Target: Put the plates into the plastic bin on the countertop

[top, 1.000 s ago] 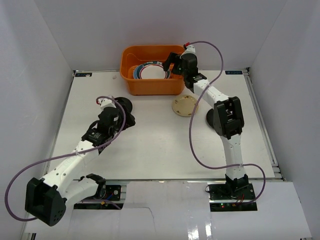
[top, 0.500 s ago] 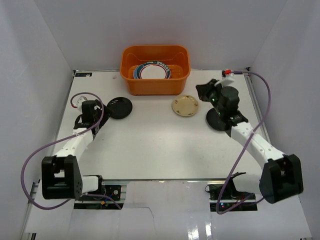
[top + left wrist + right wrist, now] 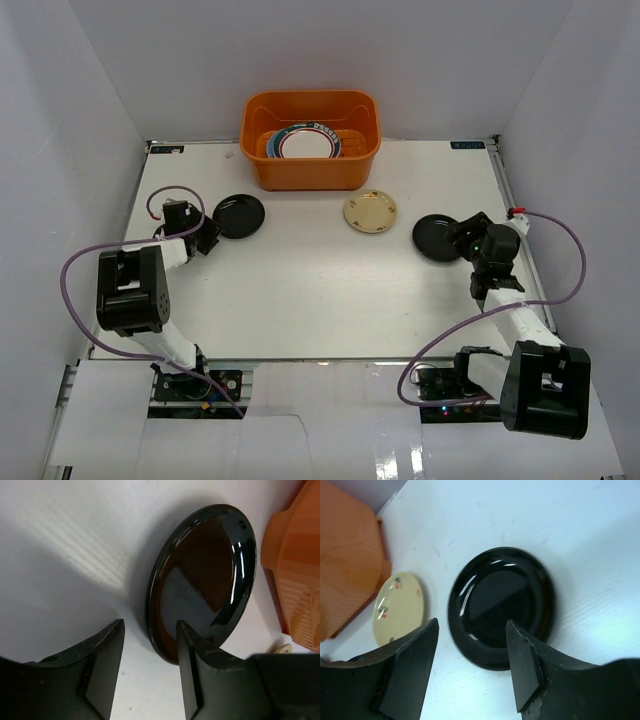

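Note:
The orange plastic bin (image 3: 310, 168) stands at the back of the white countertop (image 3: 320, 290) with several plates (image 3: 303, 143) stacked inside. A glossy black plate (image 3: 239, 215) (image 3: 205, 580) lies front-left of the bin. My left gripper (image 3: 209, 233) (image 3: 150, 645) is open just short of its near rim and holds nothing. A small tan plate (image 3: 370, 211) (image 3: 400, 607) lies front-right of the bin. A second black plate (image 3: 437, 238) (image 3: 502, 605) lies further right. My right gripper (image 3: 460, 241) (image 3: 470, 650) is open at that plate's edge, empty.
White walls close in the countertop on the left, back and right. The bin's corner (image 3: 297, 570) (image 3: 350, 555) shows in both wrist views. Purple cables loop off both arms, the left (image 3: 75, 275) and the right (image 3: 570, 255).
My right arm left the bin and swung down to the right-hand black plate. My left arm drew back left and now points at the left black plate.

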Tool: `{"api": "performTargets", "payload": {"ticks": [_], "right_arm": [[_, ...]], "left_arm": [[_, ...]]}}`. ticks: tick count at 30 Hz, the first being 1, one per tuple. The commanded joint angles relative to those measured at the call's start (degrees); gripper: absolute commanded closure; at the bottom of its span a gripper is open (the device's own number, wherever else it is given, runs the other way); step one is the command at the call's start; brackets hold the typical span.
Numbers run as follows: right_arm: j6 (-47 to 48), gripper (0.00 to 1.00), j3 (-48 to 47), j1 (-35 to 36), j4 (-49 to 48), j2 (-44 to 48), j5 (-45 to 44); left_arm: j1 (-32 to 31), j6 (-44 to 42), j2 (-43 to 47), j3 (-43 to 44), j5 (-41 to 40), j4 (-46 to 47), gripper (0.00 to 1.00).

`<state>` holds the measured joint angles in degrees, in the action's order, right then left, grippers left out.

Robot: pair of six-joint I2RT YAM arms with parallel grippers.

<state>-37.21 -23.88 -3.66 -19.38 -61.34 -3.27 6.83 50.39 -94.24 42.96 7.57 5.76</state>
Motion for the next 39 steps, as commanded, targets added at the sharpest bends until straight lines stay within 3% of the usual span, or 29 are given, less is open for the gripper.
{"api": "performTargets", "payload": {"ticks": [1,5,9,12,19,25,26,30,34,39], "right_arm": [[-0.2,0.37,2.5,-5.1,-1.1,0.5,-0.9],[-0.2,0.32,4.0,-12.0,-1.2,-2.1,2.5],[-1.4,0.32,4.5,-14.0,-3.4,-6.6,7.1],[-2.3,0.32,3.8,-14.0,-7.2,-11.5,12.3],[-8.2,0.43,2.6,-14.0,-15.1,-23.0,17.2],[-12.7,0.66,2.0,-14.0,-19.6,-27.9,16.5],[-13.5,0.75,1.9,-14.0,-19.6,-27.9,15.8],[-15.2,0.92,1.6,-14.0,-20.2,-25.3,14.2],[-16.7,0.92,-1.2,-14.1,-19.7,-22.6,13.1],[-18.2,0.92,-6.9,-14.1,-19.0,-20.1,16.5]], "left_arm": [[0.5,-0.2,-3.3,2.8,2.4,3.4,0.44],[0.5,0.4,-6.2,4.0,3.1,4.4,0.57],[0.5,0.8,-7.5,4.6,2.9,4.8,0.77],[0.5,0.5,-7.5,5.4,1.8,3.5,1.00],[0.5,-0.7,3.5,2.9,2.6,0.0,1.00],[0.6,-1.3,19.8,-3.6,9.0,-5.2,1.00],[0.5,-2.3,24.8,-3.9,9.4,-7.1,1.00],[0.1,-3.3,35.4,-2.5,11.6,-11.0,1.00],[-2.5,-1.0,34.4,6.2,12.1,-10.7,1.00],[-13.3,-5.0,20.5,24.0,4.0,-10.4,1.00]]}}
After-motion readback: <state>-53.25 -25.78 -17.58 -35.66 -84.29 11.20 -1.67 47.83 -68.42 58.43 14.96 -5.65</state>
